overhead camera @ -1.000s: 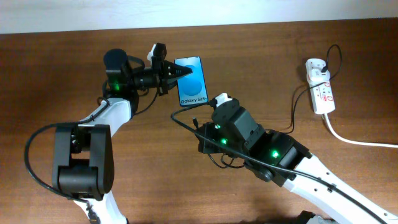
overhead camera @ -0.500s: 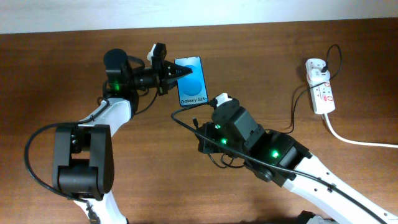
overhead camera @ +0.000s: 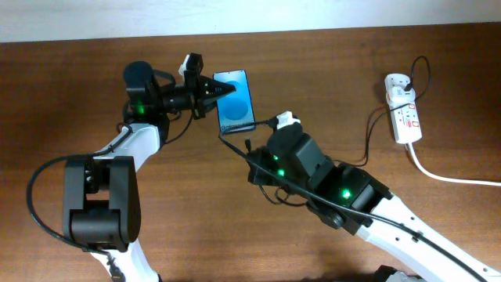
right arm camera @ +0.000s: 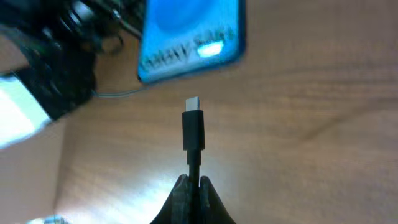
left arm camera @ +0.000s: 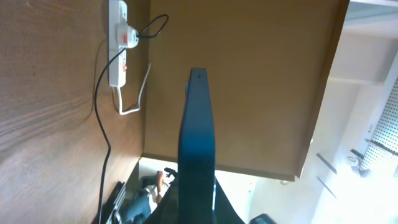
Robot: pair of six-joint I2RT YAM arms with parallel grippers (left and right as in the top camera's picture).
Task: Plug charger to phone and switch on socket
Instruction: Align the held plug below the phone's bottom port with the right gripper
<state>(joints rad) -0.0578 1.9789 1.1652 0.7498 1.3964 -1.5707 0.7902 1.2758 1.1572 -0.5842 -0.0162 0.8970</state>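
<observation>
The phone (overhead camera: pixel 237 102), blue screen up, is held off the table in my left gripper (overhead camera: pixel 218 90), which is shut on its left edge. In the left wrist view the phone (left arm camera: pixel 198 124) shows edge-on between the fingers (left arm camera: pixel 196 210). My right gripper (right arm camera: pixel 191 185) is shut on the charger's thin black cable just behind its connector tip (right arm camera: pixel 193 121). The tip points at the phone's near end (right arm camera: pixel 189 40), a short gap away. In the overhead view the charger cable (overhead camera: pixel 232 146) runs under the right gripper (overhead camera: pixel 254 157). The white socket (overhead camera: pixel 404 111) lies at the far right.
A thick white cord (overhead camera: pixel 450 177) leaves the socket toward the right edge. The charger's black cable (overhead camera: pixel 368 141) loops from the socket's plug block to the right arm. The socket and cable also show in the left wrist view (left arm camera: pixel 118 43). The table's far edge runs behind the phone.
The left gripper has shifted the phone a little left. The right gripper has moved up toward the phone's near end with the connector.
</observation>
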